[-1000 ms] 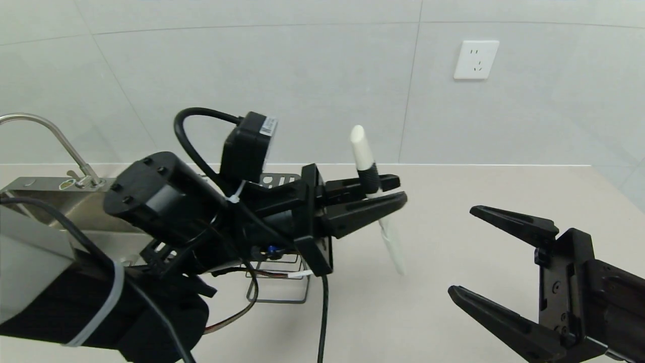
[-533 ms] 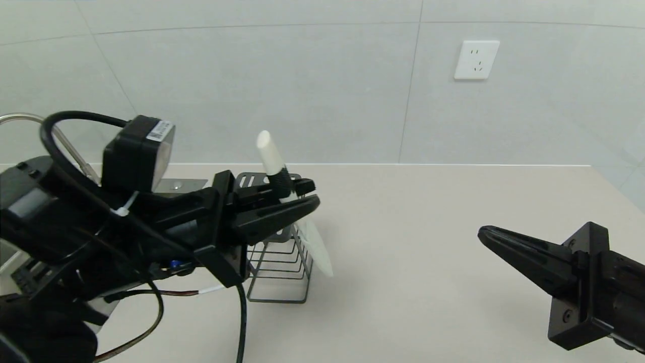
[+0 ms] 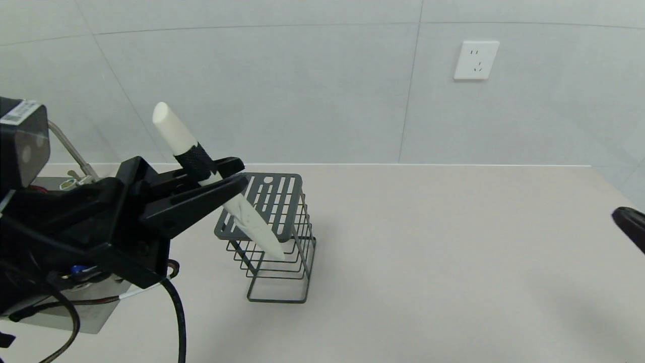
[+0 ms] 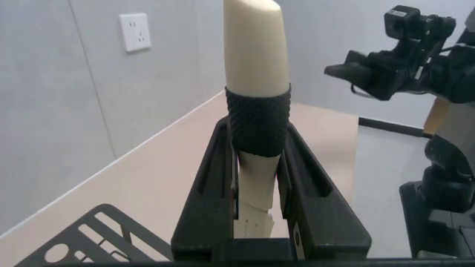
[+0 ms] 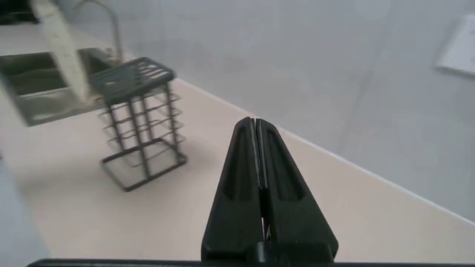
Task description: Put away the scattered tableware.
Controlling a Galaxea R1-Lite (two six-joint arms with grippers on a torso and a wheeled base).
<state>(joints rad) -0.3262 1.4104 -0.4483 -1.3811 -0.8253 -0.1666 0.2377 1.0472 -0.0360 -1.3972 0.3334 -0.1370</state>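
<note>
Left gripper fingers clamp knife at its black band, handle up, blade slanting down beside rack top on desk. Right gripper fingers pressed together, well apart.

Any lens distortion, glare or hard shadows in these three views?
Head view: the tile seams bow, so wide-angle distortion; only faint, soft shadows on the counter. Left wrist view: knife handle evenly lit, no glare. Right wrist view: wire rack evenly lit, no glare.
</note>
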